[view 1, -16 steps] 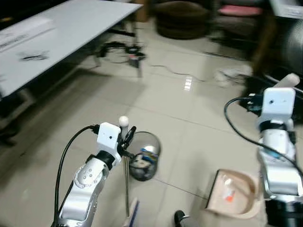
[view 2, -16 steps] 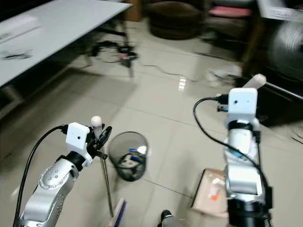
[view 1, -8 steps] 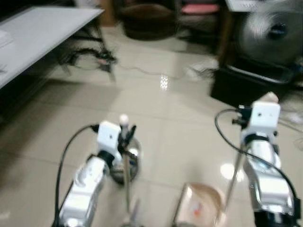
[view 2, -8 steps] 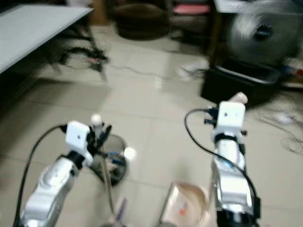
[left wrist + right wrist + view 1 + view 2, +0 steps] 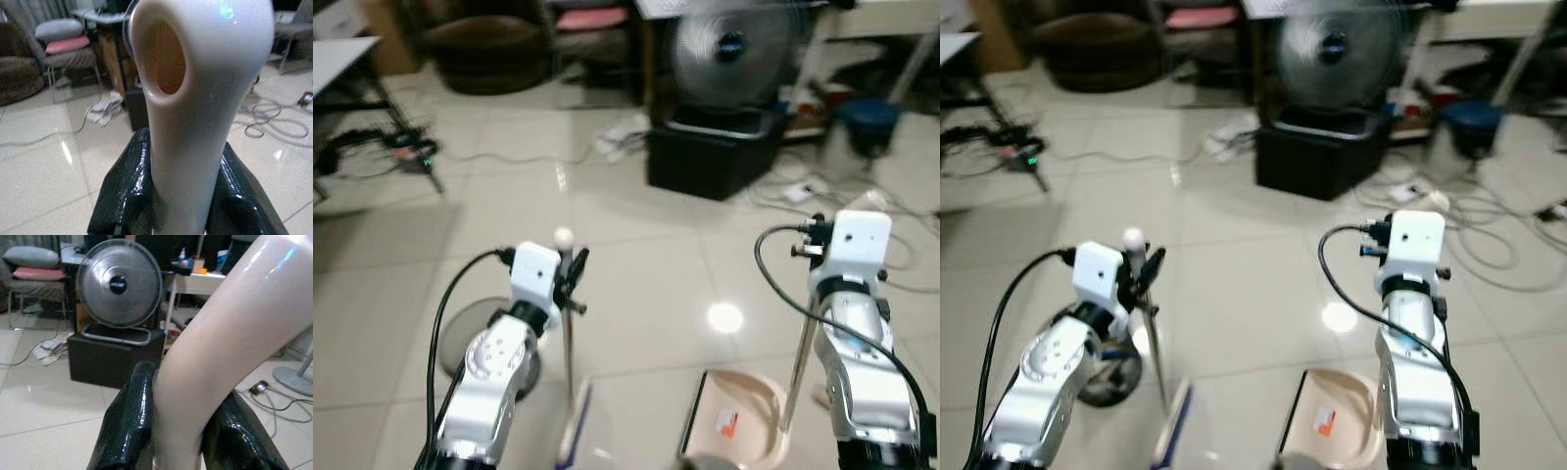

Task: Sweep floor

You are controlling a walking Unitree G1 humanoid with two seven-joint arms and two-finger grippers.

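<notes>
My left gripper (image 5: pixel 570 277) is shut on the cream grip of a broom (image 5: pixel 569 367), just under its white knob; the brush end (image 5: pixel 576 431) rests on the floor below. In the left wrist view the cream handle (image 5: pixel 195 98) stands between the black fingers (image 5: pixel 124 196). My right gripper (image 5: pixel 873 217) is shut on the cream grip of a long-handled dustpan (image 5: pixel 734 426), whose beige pan sits on the tiles with a small orange scrap (image 5: pixel 726 423) in it. The right wrist view has the grip (image 5: pixel 220 342) clamped between the fingers (image 5: pixel 128 426).
A mesh waste bin (image 5: pixel 491 338) stands on the floor at my left. Ahead are a standing fan (image 5: pixel 729 44) on a black box (image 5: pixel 715 157), loose cables (image 5: pixel 773 191) and crumpled paper (image 5: pixel 625 132). A brown armchair (image 5: pixel 484 39) and table legs (image 5: pixel 411 147) are at far left.
The camera has swung right: the white table and bin slid left, the fan and black box came into view. Both grippers keep their hold on broom and dustpan.
</notes>
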